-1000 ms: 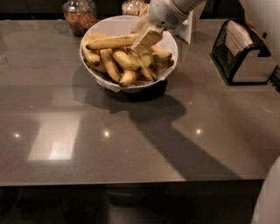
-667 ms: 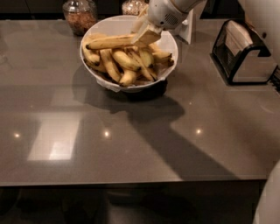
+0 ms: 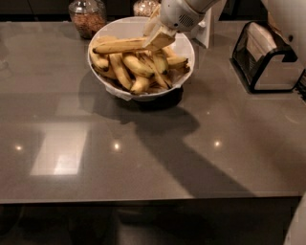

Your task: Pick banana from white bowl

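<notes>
Pincer (image 3: pixel 155 36) clamped on the banana (image 3: pixel 119 45) over the white bowl (image 3: pixel 125 26)

The pincer sits over the bowl's far right side, its fingers closed around the right end of the long banana, which lies level across the top of the heap of shorter bananas inside the bowl. A glass jar (image 3: pixel 87 16) stands just behind the bowl's left side, on the grey surface (image 3: pixel 143 158).

A glass jar (image 3: pixel 87 16) of brownish bits and a second jar (image 3: pixel 145 6) stand at the far edge of the worktop (image 3: pixel 143 162); a black holder (image 3: pixel 265 60) sits near its right edge.
</notes>
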`<state>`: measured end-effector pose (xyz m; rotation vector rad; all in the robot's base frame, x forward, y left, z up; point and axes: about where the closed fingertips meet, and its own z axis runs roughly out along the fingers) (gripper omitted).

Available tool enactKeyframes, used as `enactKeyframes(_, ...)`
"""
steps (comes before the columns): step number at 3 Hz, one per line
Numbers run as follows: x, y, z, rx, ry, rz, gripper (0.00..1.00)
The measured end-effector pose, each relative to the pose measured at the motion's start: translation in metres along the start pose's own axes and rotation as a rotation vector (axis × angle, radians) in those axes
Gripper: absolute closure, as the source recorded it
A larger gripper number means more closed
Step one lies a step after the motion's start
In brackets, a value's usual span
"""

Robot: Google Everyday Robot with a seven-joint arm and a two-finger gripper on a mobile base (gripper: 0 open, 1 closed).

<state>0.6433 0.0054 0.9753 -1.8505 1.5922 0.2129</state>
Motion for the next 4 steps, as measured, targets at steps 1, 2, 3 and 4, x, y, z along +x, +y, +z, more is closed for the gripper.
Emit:
enactKeyframes(1, 0.000, 0.001, -0.013, 0.028, 0.010, -0.004, 1.00)
enactKeyframes(2, 0.002, 0.004, -0.032, 0.063, 0.016, 0.003, 1.00)
enactKeyframes(3, 0.006, 0.013, -0.058, 0.096, 0.009, 0.022, 1.00)
enactKeyframes(4, 0.008, 0.030, -0.082, 0.107, -0.013, 0.030, 1.00)
